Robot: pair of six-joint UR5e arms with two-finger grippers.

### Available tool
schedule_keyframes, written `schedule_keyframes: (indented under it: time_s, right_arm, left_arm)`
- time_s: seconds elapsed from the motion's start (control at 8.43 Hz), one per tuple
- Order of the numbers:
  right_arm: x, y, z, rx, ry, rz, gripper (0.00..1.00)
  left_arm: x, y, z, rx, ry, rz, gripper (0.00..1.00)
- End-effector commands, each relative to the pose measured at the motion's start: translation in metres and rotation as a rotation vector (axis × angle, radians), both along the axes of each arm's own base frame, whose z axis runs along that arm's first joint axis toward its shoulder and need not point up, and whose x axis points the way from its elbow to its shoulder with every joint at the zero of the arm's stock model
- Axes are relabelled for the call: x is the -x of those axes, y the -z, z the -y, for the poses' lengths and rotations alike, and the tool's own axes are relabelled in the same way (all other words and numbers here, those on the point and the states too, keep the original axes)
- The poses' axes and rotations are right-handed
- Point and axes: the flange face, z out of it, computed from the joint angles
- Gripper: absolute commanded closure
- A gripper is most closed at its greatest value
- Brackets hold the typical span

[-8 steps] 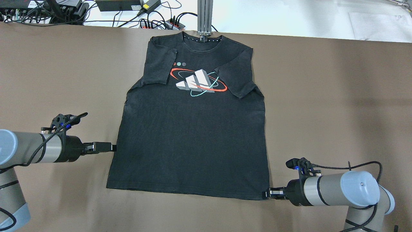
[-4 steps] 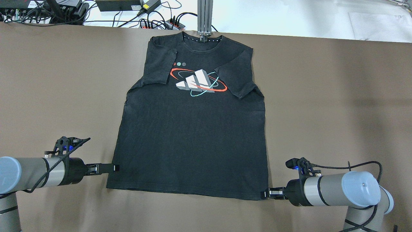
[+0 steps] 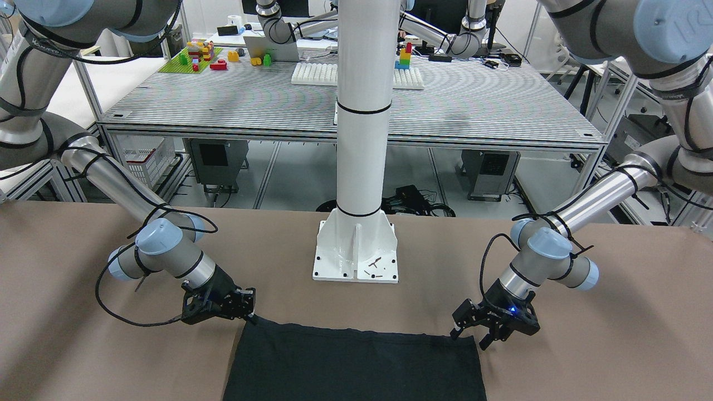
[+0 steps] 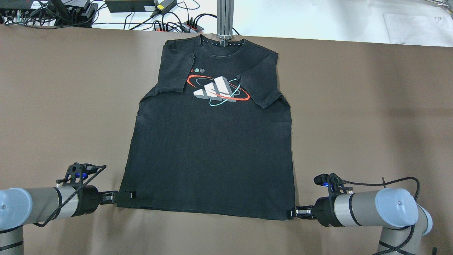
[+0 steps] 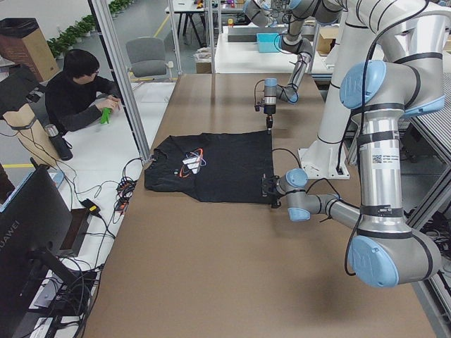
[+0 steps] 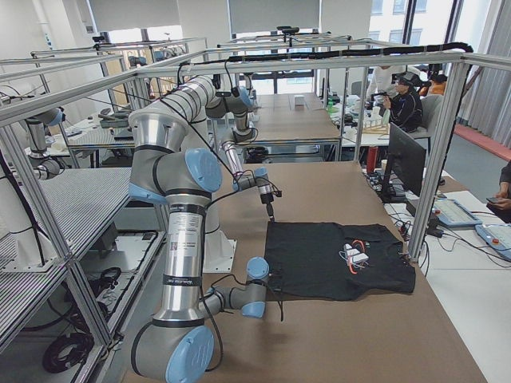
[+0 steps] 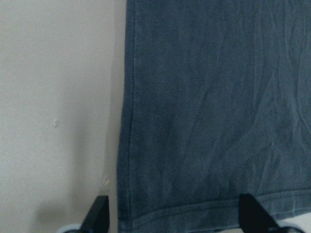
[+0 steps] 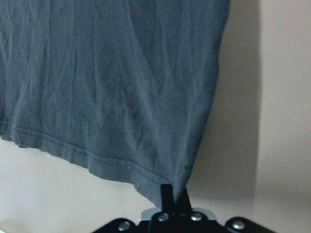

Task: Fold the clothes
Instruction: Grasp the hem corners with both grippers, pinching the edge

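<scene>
Now my left gripper (image 4: 129, 195) is sitting lower along the T-shirt's (image 4: 212, 148) side edge than it was a moment ago. It has been sliding down from the middle of that edge and is now arriving at the near hem corner. Its fingers are standing spread apart, and in the left wrist view the corner of the hem is lying between the two tips, ungripped. My right gripper (image 4: 291, 213) is staying where it was, pinching the other near hem corner, with the fabric bunching into a small peak between its closed fingers. The shirt itself is not shifting.

The T-shirt is lying flat and face up in the middle of the table (image 4: 354, 124), with its collar toward the far edge and its hem toward me. Both sleeves (image 4: 175, 71) are lying folded inward, their ends overlapping the edges of the chest print (image 4: 217, 90). An aluminium post (image 4: 224, 17) is standing just past the collar, and cables (image 4: 177, 24) are trailing along the white surface behind it. Nothing is lying across the shirt or blocking either corner.

A brown cover is stretching over the whole table. My white pedestal (image 3: 356, 245) is standing behind the hem, between my two arms. A person (image 5: 77, 91) is sitting beyond the far side, and more benches and arms are filling the room behind.
</scene>
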Motion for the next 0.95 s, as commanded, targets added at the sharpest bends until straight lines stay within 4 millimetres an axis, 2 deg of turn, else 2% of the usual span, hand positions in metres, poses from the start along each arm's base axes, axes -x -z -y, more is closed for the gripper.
schedule_keyframes:
  time_s: [0.0,0.12,0.36,0.59,0.71,0.83]
  right_arm:
    - [0.0008,0.0014,0.0001,0.000,0.003,0.003,1.00]
    - [0.0013,0.0014,-0.0006,0.000,0.004,0.003,1.00]
    - [0.0008,0.0014,0.0002,0.000,0.001,0.003,1.00]
    - [0.0011,0.0006,0.0003,0.000,0.001,0.001,1.00]
    - [0.0010,0.0006,0.0003,0.000,0.001,0.001,1.00]
    - [0.0011,0.0004,0.0005,0.001,0.000,0.000,1.00]
  left_arm:
    - [-0.0035,-0.0038,-0.0034,0.001,0.001,0.008,0.06]
    - [-0.0041,-0.0046,-0.0039,0.002,0.000,0.009,0.06]
    - [-0.0046,-0.0065,-0.0045,0.002,-0.002,0.015,0.15]
    - [-0.0078,-0.0096,-0.0124,0.001,-0.009,0.023,0.15]
    - [-0.0080,-0.0103,-0.0123,0.001,-0.009,0.024,0.23]
    - [-0.0082,-0.0096,-0.0131,0.001,-0.010,0.023,0.36]
